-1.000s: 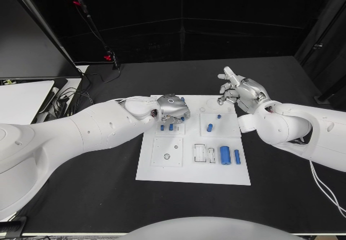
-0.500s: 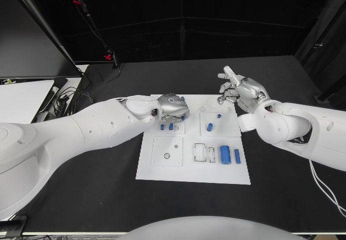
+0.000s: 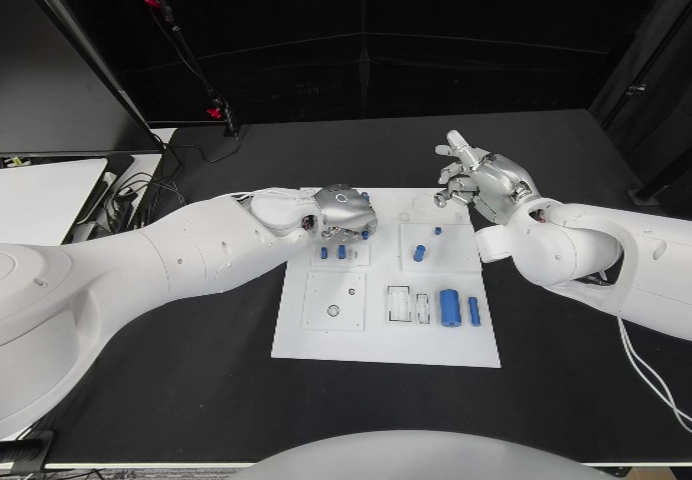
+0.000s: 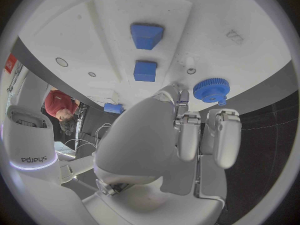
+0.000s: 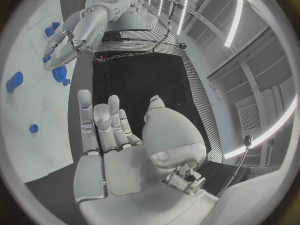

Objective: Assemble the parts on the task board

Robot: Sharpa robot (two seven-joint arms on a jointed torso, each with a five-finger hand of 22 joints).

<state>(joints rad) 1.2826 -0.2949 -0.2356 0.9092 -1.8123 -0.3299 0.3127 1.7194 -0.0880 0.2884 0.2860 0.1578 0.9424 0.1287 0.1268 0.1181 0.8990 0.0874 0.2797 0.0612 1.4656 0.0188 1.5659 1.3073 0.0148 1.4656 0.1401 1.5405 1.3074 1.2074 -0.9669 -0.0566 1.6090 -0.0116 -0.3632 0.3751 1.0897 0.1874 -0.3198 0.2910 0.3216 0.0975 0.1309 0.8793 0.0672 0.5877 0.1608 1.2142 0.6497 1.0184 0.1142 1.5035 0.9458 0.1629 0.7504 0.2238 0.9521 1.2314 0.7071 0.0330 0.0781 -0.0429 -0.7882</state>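
Task board [image 3: 387,340]: white plate on black surface [image 3: 216,400] — blue parts [image 3: 450,307] on it.
Left hand [image 3: 343,214]: over board's far-left — grip cannot be told.
Right hand [image 3: 483,180]: raised, fingers apart, empty.

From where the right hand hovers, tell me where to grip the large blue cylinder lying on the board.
Probably pinch the large blue cylinder across its round middle, coming from above. It lies flat on the task board, with a slimmer blue piece close alongside, so keep the fingers narrow.

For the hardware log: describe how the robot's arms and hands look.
Both arms are glossy white with rounded, bulky shells. The left arm carries small dark dots. Each ends in a silver metal hand: left hand, right hand. A "sharpa" marking with a glowing ring shows in the left wrist view.
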